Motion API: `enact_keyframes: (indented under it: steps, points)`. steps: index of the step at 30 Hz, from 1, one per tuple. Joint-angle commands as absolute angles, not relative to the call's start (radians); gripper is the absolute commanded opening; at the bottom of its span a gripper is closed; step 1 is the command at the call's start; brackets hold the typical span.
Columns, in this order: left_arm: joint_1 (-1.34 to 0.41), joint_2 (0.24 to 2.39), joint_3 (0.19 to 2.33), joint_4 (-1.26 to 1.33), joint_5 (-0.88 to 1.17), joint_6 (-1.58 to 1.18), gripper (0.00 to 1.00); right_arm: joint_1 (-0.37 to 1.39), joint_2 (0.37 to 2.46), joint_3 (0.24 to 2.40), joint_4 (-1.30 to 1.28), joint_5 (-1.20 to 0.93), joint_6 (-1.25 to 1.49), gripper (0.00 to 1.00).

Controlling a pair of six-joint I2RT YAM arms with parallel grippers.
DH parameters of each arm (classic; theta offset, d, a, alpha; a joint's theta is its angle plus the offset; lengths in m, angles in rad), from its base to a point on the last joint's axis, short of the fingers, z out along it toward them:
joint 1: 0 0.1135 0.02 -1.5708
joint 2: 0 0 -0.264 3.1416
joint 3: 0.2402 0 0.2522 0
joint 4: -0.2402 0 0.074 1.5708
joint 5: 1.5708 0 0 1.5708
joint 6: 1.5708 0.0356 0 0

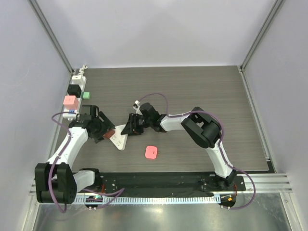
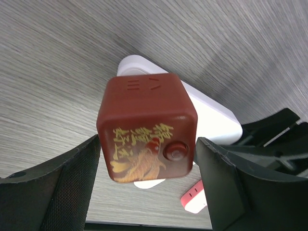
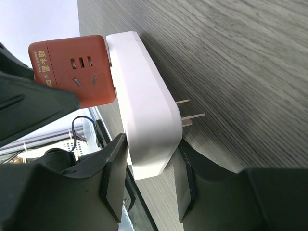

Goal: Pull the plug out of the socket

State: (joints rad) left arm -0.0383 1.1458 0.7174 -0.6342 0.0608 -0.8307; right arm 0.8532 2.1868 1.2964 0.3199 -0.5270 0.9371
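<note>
The left gripper (image 2: 147, 161) is closing on the red cube plug (image 2: 144, 120), one finger by each of two opposite faces. The plug sits at one end of the white socket block (image 3: 144, 96). The right gripper (image 3: 149, 154) clamps the other end, low over the bench (image 1: 202, 91). In the top view the socket block lies at 4 o'clock from the left gripper, so the pull probably runs toward 10 o'clock.

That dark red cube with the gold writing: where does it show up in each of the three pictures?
Top external: the red cube is small, left of centre.
Left wrist: it fills the middle, gold writing facing the camera.
Right wrist: it sits upper left, outlet holes facing the camera.
Shared landmark: the white block joined to it, seen behind it or beside it.
</note>
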Motion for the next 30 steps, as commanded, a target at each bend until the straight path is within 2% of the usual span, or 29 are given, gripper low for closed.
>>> enact_keyframes:
  steps: [1,6,9,10,13,18,20,23,26,30]
  points:
    - [-0.041,1.172,0.736,-0.584,0.034,-0.845,0.8,0.842,2.246,1.267,0.218,-0.402,0.858,0.01]
    - [-0.041,1.216,0.736,-0.551,0.061,-0.861,0.75,0.844,2.246,1.266,0.219,-0.399,0.858,0.01]
    - [-0.041,1.224,0.733,-0.538,0.064,-0.847,0.58,0.841,2.244,1.266,0.219,-0.397,0.854,0.01]
    - [-0.041,1.217,0.729,-0.531,0.071,-0.842,0.37,0.844,2.246,1.266,0.218,-0.394,0.853,0.01]
    - [-0.041,1.183,0.721,-0.531,0.098,-0.833,0.0,0.841,2.238,1.266,0.201,-0.365,0.842,0.01]
    - [-0.04,1.125,0.716,-0.525,0.195,-0.798,0.0,0.841,2.232,1.278,0.14,-0.318,0.825,0.01]
    - [-0.011,1.086,0.669,-0.432,0.382,-0.825,0.0,0.841,2.236,1.282,0.144,-0.337,0.837,0.01]
    - [-0.005,1.066,0.637,-0.373,0.437,-0.868,0.0,0.839,2.246,1.279,0.159,-0.362,0.85,0.01]
    - [-0.003,1.049,0.653,-0.431,0.395,-0.85,0.0,0.839,2.25,1.278,0.169,-0.368,0.861,0.01]
    - [-0.052,1.008,0.732,-0.618,0.093,-0.763,0.0,0.839,2.246,1.276,0.146,-0.336,0.856,0.01]
